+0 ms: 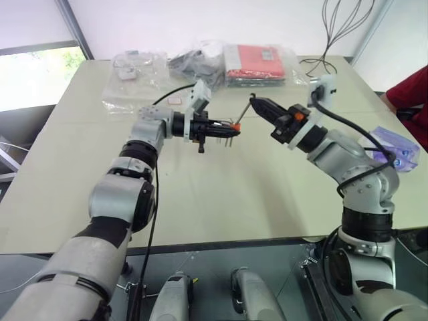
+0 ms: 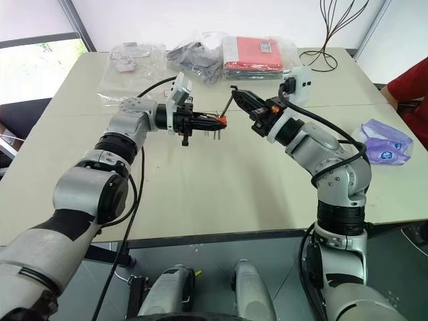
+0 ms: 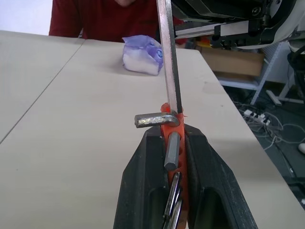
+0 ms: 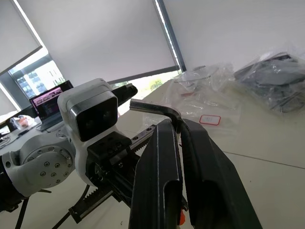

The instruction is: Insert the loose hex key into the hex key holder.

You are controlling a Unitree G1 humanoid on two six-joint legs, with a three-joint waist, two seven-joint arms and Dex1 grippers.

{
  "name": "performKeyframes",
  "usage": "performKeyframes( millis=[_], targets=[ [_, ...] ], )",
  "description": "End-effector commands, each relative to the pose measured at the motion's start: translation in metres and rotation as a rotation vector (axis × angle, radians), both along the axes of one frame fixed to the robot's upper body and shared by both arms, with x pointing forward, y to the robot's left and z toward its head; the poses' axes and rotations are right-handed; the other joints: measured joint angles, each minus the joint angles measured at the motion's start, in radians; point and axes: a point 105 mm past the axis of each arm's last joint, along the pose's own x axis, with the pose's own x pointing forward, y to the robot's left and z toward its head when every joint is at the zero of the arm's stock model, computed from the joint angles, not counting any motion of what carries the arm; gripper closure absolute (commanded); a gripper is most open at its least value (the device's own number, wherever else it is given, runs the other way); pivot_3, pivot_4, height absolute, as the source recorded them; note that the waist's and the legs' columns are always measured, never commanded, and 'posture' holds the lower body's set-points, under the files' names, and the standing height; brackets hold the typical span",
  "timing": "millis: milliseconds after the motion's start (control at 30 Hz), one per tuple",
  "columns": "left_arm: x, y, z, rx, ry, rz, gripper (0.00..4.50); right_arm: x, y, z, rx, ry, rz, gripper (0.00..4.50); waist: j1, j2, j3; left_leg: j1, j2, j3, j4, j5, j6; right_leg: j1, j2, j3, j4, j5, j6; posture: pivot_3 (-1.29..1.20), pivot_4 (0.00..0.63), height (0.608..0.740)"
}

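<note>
Both jaws closed: holder is clamped in left gripper, hex key pinched in right gripper. Both are held above the table. Key's long arm runs down onto the holder's end, touching it; seating is still needed.

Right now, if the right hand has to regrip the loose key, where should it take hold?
Probably on the long straight shaft, from above. The key's lower end already sits at the holder clamped in the left hand, so only the upper shaft is free, where the right hand grips it near the bend.
</note>
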Motion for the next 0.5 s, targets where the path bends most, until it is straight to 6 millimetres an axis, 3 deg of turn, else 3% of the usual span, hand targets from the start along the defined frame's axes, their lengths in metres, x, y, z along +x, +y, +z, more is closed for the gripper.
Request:
performKeyframes(
  millis=[33, 500],
  targets=[
    [-0.0021, -0.0022, 0.0188, -0.038, -0.065, -0.023, 4.5, -0.001, -0.0032, -0.0003, -0.025, -0.014, -0.008, 4.38, 0.0, 0.0, 0.0, 0.0, 0.0, 0.0, 0.0, 0.0, 0.0, 0.0, 0.0, 0.0, 0.0, 0.0, 0.0, 0.0, 0.15, 0.74],
    [-0.0008, 0.0026, 0.0166, -0.034, -0.063, -0.01, 4.5, 0.0036, -0.0124, 0.0004, -0.045, -0.024, -0.033, 4.38, 0.0, 0.0, 0.0, 0.0, 0.0, 0.0, 0.0, 0.0, 0.0, 0.0, 0.0, 0.0, 0.0, 0.0, 0.0, 0.0, 0.15, 0.74]
  ],
)
